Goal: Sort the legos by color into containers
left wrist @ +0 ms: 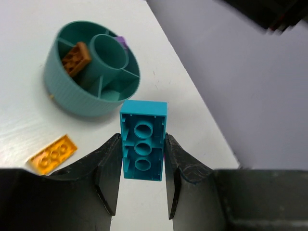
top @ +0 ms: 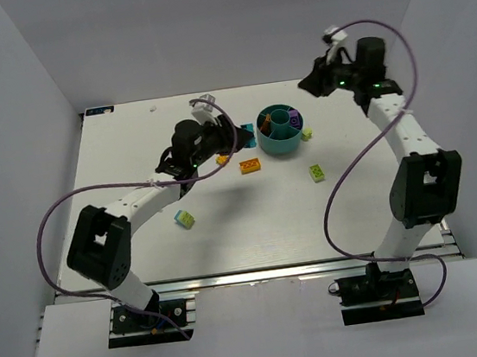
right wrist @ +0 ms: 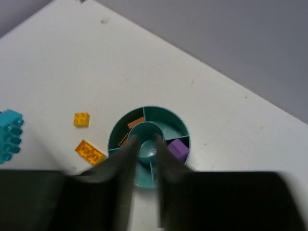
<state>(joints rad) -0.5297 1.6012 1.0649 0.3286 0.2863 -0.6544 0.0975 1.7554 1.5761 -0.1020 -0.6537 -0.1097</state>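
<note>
Cyan: gripped that brick [left wrist: 143, 120] in the left tool [left wrist: 143, 144]; needed centring low over a bare bowl [left wrist: 72, 98] wedge, clear of the orange brick [left wrist: 76, 58]; right tool [right wrist: 145, 140] parted, empty.

White table [top: 228, 232] bearing teal bowl [top: 280, 147], orange brick [top: 250, 167], lime brick [top: 317, 172], and seemingly 1 cyan-lime brick [top: 184, 219].

A white table [top: 253, 229] sits boxed in by plain pale grey walls [top: 3, 103] on three sides.
</note>
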